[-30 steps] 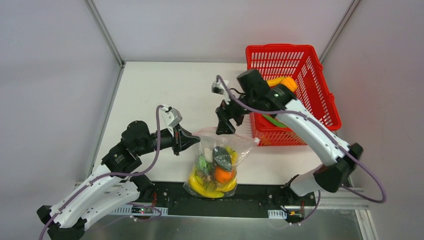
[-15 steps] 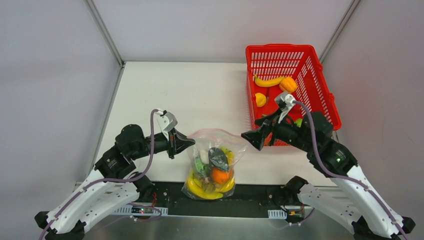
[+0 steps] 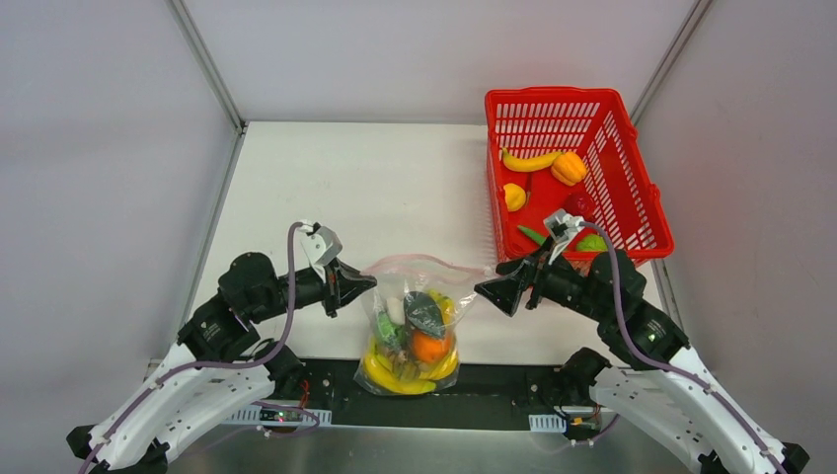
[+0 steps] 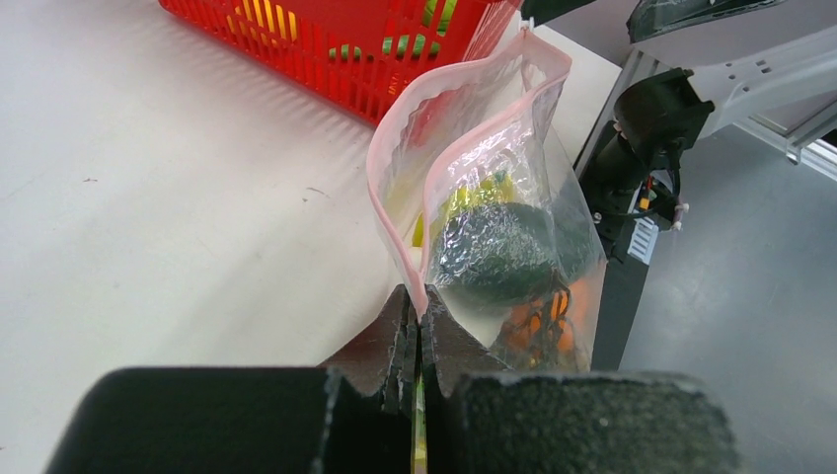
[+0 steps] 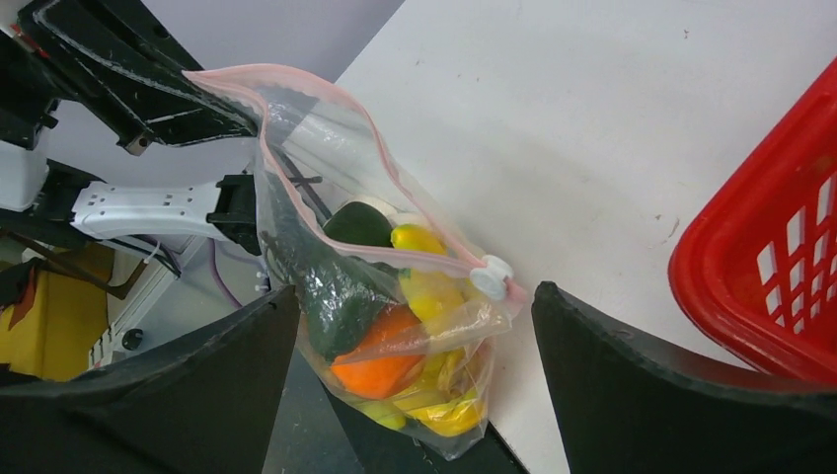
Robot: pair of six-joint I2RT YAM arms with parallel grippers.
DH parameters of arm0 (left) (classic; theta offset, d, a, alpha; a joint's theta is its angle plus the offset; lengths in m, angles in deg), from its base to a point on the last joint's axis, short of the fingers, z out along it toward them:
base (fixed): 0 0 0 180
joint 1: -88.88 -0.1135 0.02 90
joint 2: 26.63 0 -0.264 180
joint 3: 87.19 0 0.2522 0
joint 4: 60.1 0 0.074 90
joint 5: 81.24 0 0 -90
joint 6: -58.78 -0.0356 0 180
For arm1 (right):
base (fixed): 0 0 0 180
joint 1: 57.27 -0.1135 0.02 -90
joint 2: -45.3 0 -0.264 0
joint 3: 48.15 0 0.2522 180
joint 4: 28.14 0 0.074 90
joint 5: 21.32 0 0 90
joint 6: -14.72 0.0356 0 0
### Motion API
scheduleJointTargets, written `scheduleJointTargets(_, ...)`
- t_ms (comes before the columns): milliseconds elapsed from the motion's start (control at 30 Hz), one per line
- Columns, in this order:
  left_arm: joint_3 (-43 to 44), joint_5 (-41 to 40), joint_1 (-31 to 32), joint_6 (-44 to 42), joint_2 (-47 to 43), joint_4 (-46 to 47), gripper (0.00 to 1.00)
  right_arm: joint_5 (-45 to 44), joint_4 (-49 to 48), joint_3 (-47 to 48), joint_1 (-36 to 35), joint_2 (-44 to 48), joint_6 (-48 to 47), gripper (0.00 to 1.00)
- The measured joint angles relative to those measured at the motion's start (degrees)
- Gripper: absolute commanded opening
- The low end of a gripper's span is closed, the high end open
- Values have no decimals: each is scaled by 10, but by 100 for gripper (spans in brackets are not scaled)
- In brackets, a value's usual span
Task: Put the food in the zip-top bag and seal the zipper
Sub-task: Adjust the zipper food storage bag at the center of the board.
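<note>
My left end effector [image 3: 367, 283] pinches one corner of the clear, pink-edged plastic zip-top bag [image 3: 419, 316], which sags with toy food [image 3: 431, 346] at the near edge of the white table [image 3: 345, 188]. The right end effector [image 3: 486, 288] gapes empty beside it. If I snag the pink-red zipper strip [image 3: 424, 259] badly, the flimsy bag could topple off.

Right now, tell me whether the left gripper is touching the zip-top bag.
Touching. The left wrist view shows the left gripper shut on the pink zipper of the zip-top bag.

The zip-top bag [image 3: 415, 316] is clear, glossy, crinkled plastic; the table [image 3: 345, 188] looks matt, perhaps laminate.
</note>
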Motion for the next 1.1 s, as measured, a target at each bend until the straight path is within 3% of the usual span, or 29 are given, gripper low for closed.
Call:
scheduleJointTargets(467, 0, -4, 0, -7, -31, -12, 0, 36, -73, -80, 0, -17, 0, 89)
scheduleJointTargets(667, -2, -4, 0, -7, -33, -12, 0, 80, -151, -126, 3, -21, -2, 78)
scheduleJointTargets(900, -2, -5, 0, -8, -34, -13, 0, 134, -214, -164, 3, -6, -11, 51)
scheduleJointTargets(1100, -3, -8, 0, -8, -40, -13, 0, 159, -246, -165, 3, -3, -16, 51)
